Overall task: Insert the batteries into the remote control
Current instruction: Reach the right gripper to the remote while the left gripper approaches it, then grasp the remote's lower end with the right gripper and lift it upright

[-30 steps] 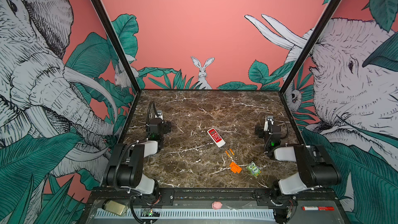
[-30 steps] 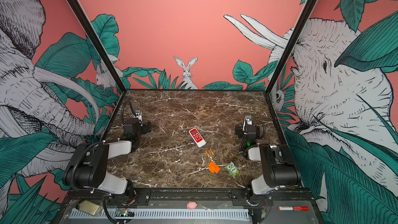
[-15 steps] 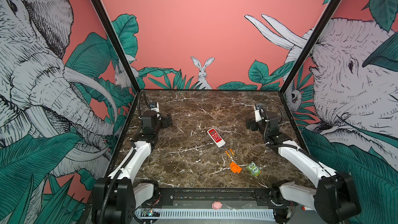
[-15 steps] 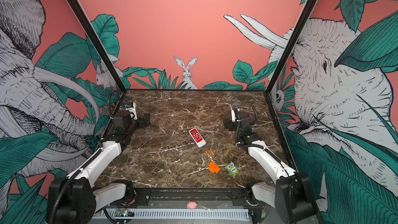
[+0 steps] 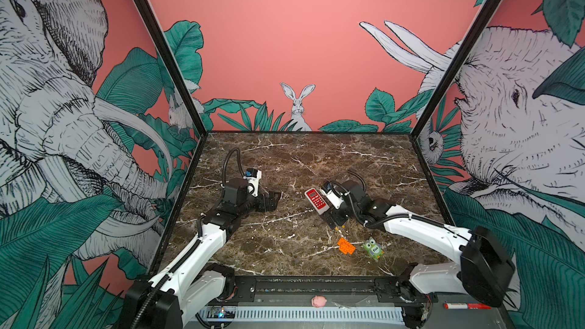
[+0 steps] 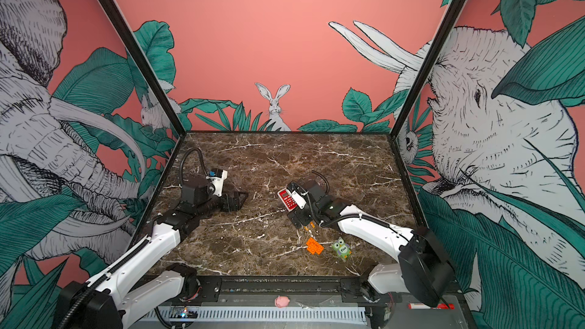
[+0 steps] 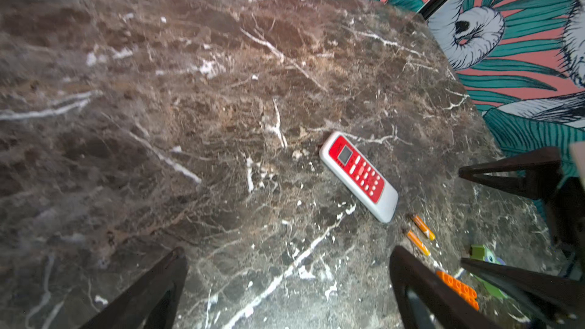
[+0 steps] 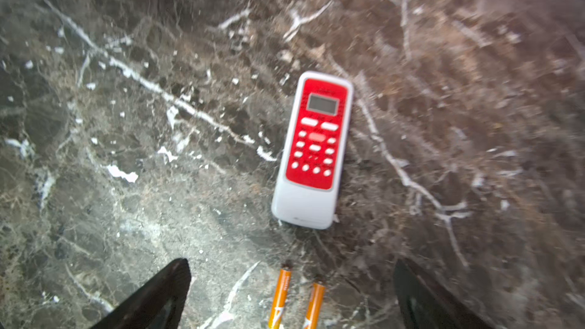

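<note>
- Since a second earlier, both grippers had swung in from the sides of the marble table [image 5: 285, 159] toward its middle. The right gripper [image 5: 335, 220] had come over the batteries [image 8: 280, 299]. The left gripper [image 5: 273, 200] stood left of centre. The remote, batteries and toys had not shifted.
- Nearest the front edge lay the orange brick [image 5: 346, 245] and the owl toy [image 5: 373, 248], side by side but apart, with neither gripper over them.
- The batteries lay just beyond the brick, side by side and nearly parallel. They were near the remote's near end but not touching it, and in both top views the right gripper largely hid them.
- The right gripper's fingers [image 8: 145, 302] were spread wide and held nothing. In the right wrist view the batteries lay between them, lower down.
- The remote control [image 5: 316, 199] lay flat near the table's centre, red face up, so its back was hidden.
- The left gripper's fingers [image 7: 145, 295] were spread wide and empty. They pointed toward the remote but were well apart from it.
- Step judged: approach only, with nothing loaded yet. The next move probably calls for pinching one battery without dragging its close neighbour, or for turning the remote over to reach its back.
- Room: the far half of the table was bare up to the walls. The near right was crowded by the toys. The remote sat well clear of every edge.
</note>
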